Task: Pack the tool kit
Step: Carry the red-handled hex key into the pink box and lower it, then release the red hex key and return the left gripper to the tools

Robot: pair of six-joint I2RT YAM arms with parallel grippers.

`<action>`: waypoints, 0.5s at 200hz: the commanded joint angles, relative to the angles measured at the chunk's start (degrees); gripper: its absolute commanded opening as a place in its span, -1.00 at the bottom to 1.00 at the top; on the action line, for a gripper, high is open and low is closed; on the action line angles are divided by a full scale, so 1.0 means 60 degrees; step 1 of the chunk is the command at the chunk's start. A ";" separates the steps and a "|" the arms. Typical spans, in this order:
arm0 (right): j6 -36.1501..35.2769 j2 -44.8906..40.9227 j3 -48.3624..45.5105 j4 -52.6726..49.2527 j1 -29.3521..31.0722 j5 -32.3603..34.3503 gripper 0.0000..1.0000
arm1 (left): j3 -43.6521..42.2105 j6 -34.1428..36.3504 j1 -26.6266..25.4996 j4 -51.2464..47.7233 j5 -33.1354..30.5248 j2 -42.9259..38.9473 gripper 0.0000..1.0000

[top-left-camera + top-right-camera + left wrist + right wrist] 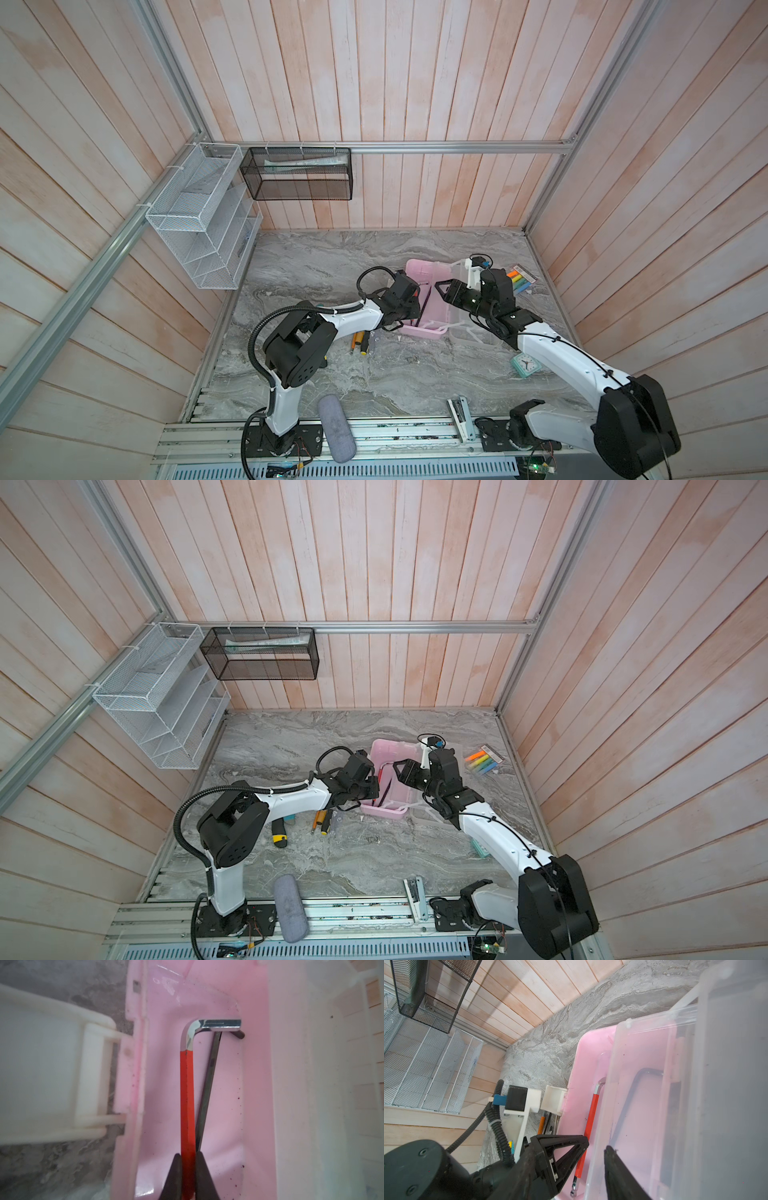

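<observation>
Hex key (188,1095), stiff, light, likely slick on bare steel, is being gripped at its red sleeve inside the pink box (155,1043) by left claw (188,1159); right claw (597,1145) is part open near the frosted lid (643,1047).

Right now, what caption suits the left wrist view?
Left gripper holds a red hex key inside the pink box.

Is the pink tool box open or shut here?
Open. The frosted lid is swung back from the pink box, and its inside shows a red hex key and a dark hex key.
</observation>
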 commanded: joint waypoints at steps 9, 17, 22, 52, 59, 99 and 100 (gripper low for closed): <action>-0.0137 0.0204 -0.0035 0.0109 -0.0047 -0.0134 0.06 | -0.0247 -0.0415 -0.0152 -0.0109 -0.0126 -0.0397 -1.00; -0.0164 0.0263 0.0004 0.0100 -0.0052 -0.0147 0.06 | -0.0178 -0.0406 -0.0205 -0.0173 -0.0126 -0.0359 -1.00; -0.0173 0.0285 0.0022 0.0087 -0.0056 -0.0147 0.06 | -0.0118 -0.0368 -0.0260 -0.0215 -0.0147 -0.0316 -1.00; -0.0249 0.0403 0.0108 0.0059 -0.0058 -0.0151 0.08 | 0.0476 -0.0071 -0.0321 -0.0628 -0.0327 0.0072 -0.78; -0.0262 0.0417 0.0129 0.0059 -0.0052 -0.0135 0.08 | 0.0613 -0.0004 -0.0326 -0.0715 -0.0393 0.0125 -0.54; -0.0353 0.0268 0.0228 -0.0052 -0.0058 0.0057 0.09 | 0.0992 0.0586 -0.0208 -0.0910 -0.0375 -0.0065 -0.01; -0.0355 0.0263 0.0231 -0.0056 -0.0058 0.0056 0.09 | 0.0988 0.0605 -0.0197 -0.0906 -0.0375 -0.0092 -0.01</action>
